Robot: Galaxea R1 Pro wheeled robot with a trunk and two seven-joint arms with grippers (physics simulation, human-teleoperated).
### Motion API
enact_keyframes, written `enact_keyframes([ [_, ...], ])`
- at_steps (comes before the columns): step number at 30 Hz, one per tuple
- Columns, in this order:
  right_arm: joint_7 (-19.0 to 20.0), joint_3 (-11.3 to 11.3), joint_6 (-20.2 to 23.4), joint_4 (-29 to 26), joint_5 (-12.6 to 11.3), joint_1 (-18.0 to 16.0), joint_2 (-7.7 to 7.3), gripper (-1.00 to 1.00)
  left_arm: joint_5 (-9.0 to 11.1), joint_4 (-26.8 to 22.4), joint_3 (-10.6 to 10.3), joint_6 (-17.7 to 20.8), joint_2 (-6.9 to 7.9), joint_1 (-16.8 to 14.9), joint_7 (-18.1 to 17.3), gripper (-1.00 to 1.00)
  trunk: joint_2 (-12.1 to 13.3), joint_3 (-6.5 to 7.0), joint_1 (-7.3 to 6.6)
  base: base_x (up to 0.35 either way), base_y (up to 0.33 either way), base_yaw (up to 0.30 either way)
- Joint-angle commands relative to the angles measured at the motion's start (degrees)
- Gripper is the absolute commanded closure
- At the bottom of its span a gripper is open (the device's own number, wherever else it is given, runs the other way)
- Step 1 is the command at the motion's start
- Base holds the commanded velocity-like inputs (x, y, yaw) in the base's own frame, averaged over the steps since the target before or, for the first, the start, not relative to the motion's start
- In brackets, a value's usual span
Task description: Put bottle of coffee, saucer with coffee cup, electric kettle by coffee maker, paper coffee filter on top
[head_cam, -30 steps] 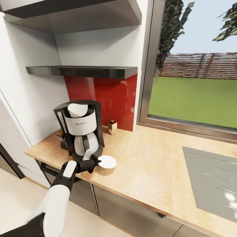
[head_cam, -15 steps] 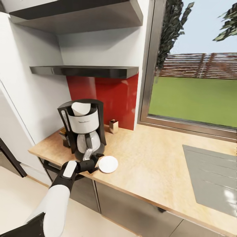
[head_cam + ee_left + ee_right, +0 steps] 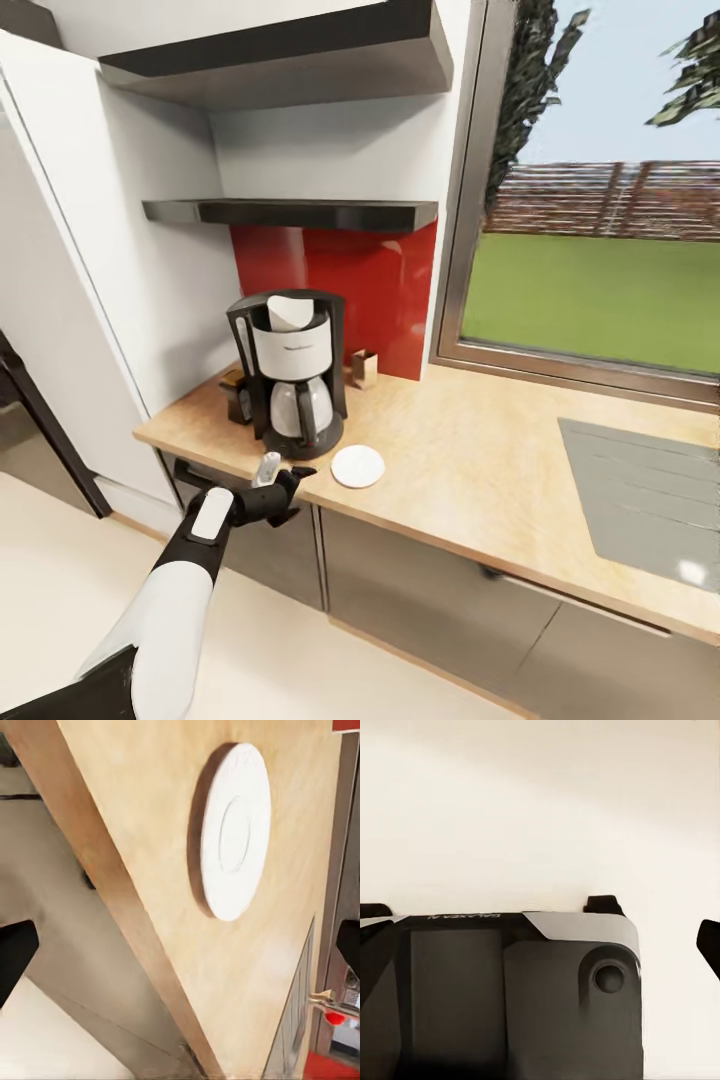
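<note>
While the saucer (image 3: pixel 357 466) lies flat on the tabletop (image 3: pixel 480 470) at about four o'clock from the coffee maker (image 3: pixel 291 372), just beside its base, the left end effector (image 3: pixel 281 483) hangs off the counter edge at the saucer's eight o'clock, jaws released and holding nothing. A paper coffee filter (image 3: pixel 288 312) sits in the maker's top, so I judge the saucer step done and the cup, kettle or coffee bottle due next, none of them identifiable from here. A dark jar-like thing (image 3: pixel 238 396) stands at the maker's nine o'clock, a small box (image 3: pixel 364 367) at its two o'clock. The right end effector is released.
</note>
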Motion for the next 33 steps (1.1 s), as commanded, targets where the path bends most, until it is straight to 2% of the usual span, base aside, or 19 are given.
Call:
enact_keyframes([
  [1, -0.1, 0.5, 0.2, -0.1, -0.5, 0.0, 0.0, -1.0, -0.3, 0.0, 0.4, 0.4, -0.07, -0.1, -0.3, -1.0, -0.1, -0.13, 0.01, -0.285, 0.19, 0.0],
  [10, -0.1, 0.5, 0.2, -0.1, -0.5, 0.0, 0.0, -1.0, -0.2, -0.4, 0.5, 0.6, 0.36, 0.3, -0.4, -1.0, -0.1, -0.13, 0.01, -0.285, 0.19, 0.0],
  [17, -0.1, 0.5, 0.2, -0.1, -0.5, 0.0, 0.0, -1.0, -0.1, -0.6, 0.6, 3.2, 0.91, 0.9, -0.6, -1.0, -0.1, -0.13, 0.01, -0.168, 0.112, 0.0],
  [20, -0.1, 0.5, 0.2, -0.1, -0.4, 0.0, 0.0, -1.0, -0.2, -0.3, 0.5, 3.9, 2.78, 2.0, -1.1, -1.0, -0.1, -0.13, 0.01, -0.023, 0.015, 0.0],
  [23, -0.1, 0.5, 0.2, -0.1, -0.4, 0.0, 0.0, -1.0, -0.3, -0.2, 0.2, 3.9, 4.96, 5.4, -2.0, -1.0, -0.1, -0.13, 0.01, -0.006, 0.004, 0.0],
  [27, -0.1, 0.5, 0.2, -0.1, -0.4, 0.0, 0.0, -1.0, -0.8, -0.4, 0.0, 3.4, 6.51, 10.7, -4.2, -1.0, -0.1, -0.13, 0.01, -0.001, 0.001, 0.0],
  [31, -0.1, 0.5, 0.2, -0.1, -0.4, 0.0, 0.0, -1.0, -1.0, -0.2, -0.8, 3.1, 9.5, 16.9, -5.2, -1.0, -0.1, -0.13, 0.01, 0.0, 0.0, 0.0],
  [33, -0.1, 0.5, 0.2, -0.1, -0.5, 0.0, 0.0, -1.0, -1.3, -0.1, -1.9, 1.3, 10.53, 20.8, -5.3, -1.0, -0.1, -0.13, 0.01, 0.0, 0.0, 0.0],
])
